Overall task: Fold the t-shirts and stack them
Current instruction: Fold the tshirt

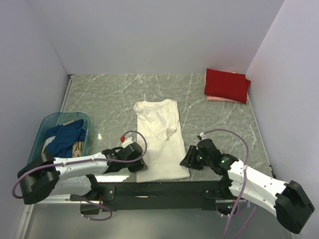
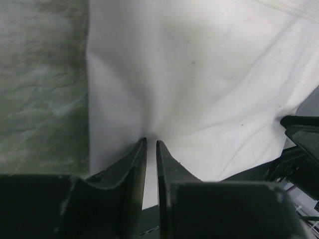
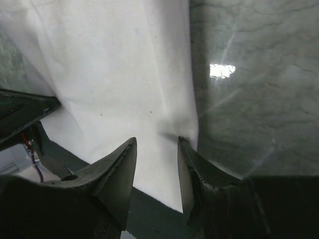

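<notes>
Listing what lies at my fingers, item by item.

Left fingers (image 1: pixel 139 165): narrow, with only a thin slit between them, opening to let go of the near left corner of the cream-white t-shirt (image 1: pixel 158 134). Creases in the cloth run in to my tips, which I read as a grip just released from that hem.

Right fingers (image 1: pixel 184 162): about half apart and holding nothing. They are just inside the shirt's right edge at the near corner, both fingertips over cloth. They are at the matching corner but not closing on it.

Cream-white t-shirt: lying flat and running straight away from both sets of fingers. The collar is at the far end and the sides are turned in to a narrow strip. The likely next fold carries the hem toward the collar.

Red t-shirt (image 1: pixel 227 83): folded, far ahead and to the right of my right fingers, resting on a pale pink t-shirt (image 1: pixel 219 98). This is the stack, and so the destination.

Teal basket (image 1: pixel 67 114): left of my left fingers and well apart from them. It holds a dark blue t-shirt (image 1: pixel 65 137) and something tan that is too bunched to name.

Edges and room: the hem lies close to the surface's near edge, so there is little room behind my fingers. Ahead there is bare surface on both sides of the strip. Walls close the left, right and far sides.
</notes>
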